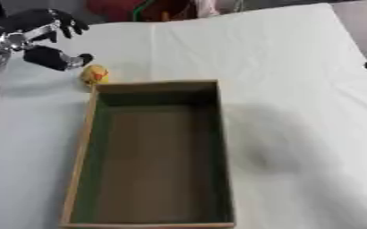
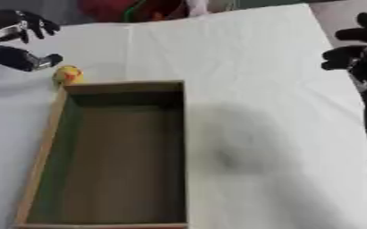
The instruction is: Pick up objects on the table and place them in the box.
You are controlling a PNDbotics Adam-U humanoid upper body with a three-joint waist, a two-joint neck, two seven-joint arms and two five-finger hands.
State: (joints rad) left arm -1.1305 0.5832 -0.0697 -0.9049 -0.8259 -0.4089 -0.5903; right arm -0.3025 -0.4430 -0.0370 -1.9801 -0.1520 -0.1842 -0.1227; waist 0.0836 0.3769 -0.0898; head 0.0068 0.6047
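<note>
**One yellow thing waits outside the empty box**

One left hand (image 1: 42, 33) hovers at the table's far left, fingers spread above and thumb below, holding nothing, seemingly shaped to close on the small yellow object (image 1: 94, 74) just beside it. That single object sits against the far left corner of the one cardboard box (image 1: 83, 147). One right hand (image 2: 357, 53) idles rightward, fingers relaxed, empty.

I see a plain white table (image 1: 296, 89) carrying a tan box (image 1: 81, 147) with a dull brown-green inside. Beside it, my small toy (image 1: 95, 74) is yellow with an orange spot. My left hand (image 1: 49, 27) and right hand (image 2: 357, 49) are black, the left with silver parts.
</note>
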